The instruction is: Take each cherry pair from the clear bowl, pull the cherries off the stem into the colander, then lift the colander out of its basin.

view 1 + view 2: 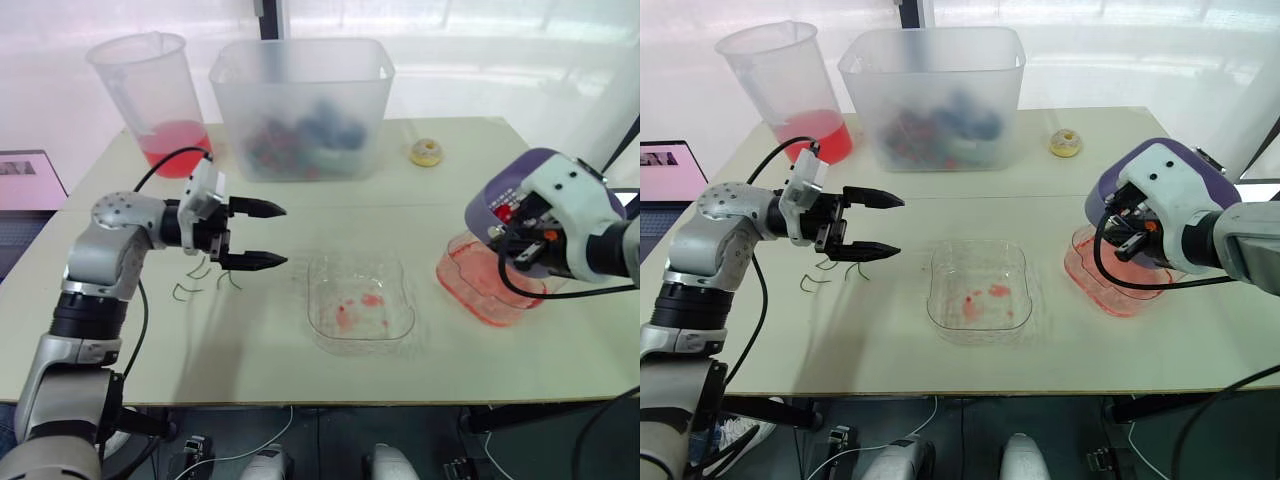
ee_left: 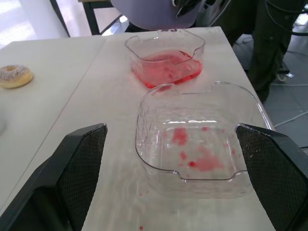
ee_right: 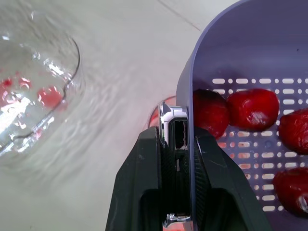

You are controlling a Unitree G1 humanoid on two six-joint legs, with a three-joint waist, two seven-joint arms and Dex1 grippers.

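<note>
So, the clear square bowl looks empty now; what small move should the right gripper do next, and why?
Probably raise the purple plastic colander straight up a little. The right gripper is clamped on its rim, red cherries lie inside, and it hangs low over the clear basin of red juice, not clearly free of it.

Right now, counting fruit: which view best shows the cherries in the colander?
The right wrist view: cherries lie plainly on the colander's slotted floor. The eye views show its purple outside, the left wrist view its underside.

left arm [image 1: 100, 250]: silver-grey shells, black joints | wrist [image 1: 205, 190]: white housing | cable [image 1: 172, 154]: black loop | fingers [image 1: 262, 209]: black, tapered, textured pads
</note>
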